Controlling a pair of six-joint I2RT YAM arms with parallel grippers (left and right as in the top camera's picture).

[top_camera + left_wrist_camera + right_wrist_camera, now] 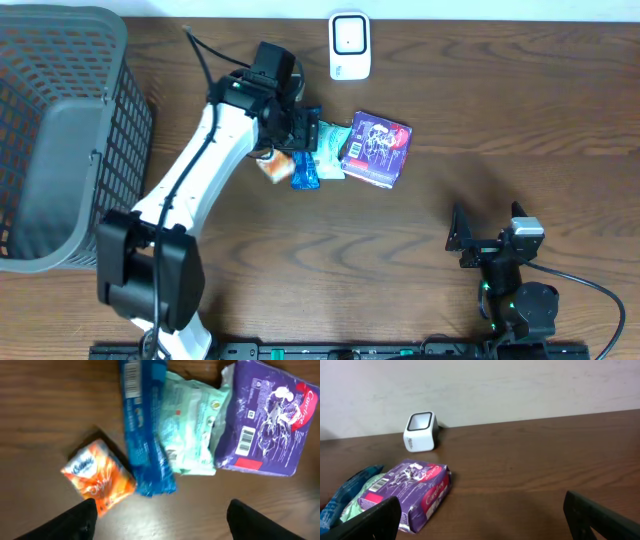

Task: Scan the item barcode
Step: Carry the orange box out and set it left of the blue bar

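Left gripper (159, 526) hangs over the pile, fingers spread, nothing between them; guessing it's lining up a grab. Right gripper (485, 521) is parked well off to the side, also wide apart and empty, probably just keeping clear; the packs lie bunched flat on the table (520, 120) near the scanner (349, 45): orange pack (99, 476), blue pack (145, 430), green pack (192, 425), purple pack (265, 415); blue and purple have barcodes face-up, so either looks handy to scan; can't tell which one's the pick.

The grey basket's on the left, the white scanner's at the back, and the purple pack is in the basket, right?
No. The purple pack lies on the table, near the white scanner, not in the grey basket; the overhead view shows it. The rest is right.
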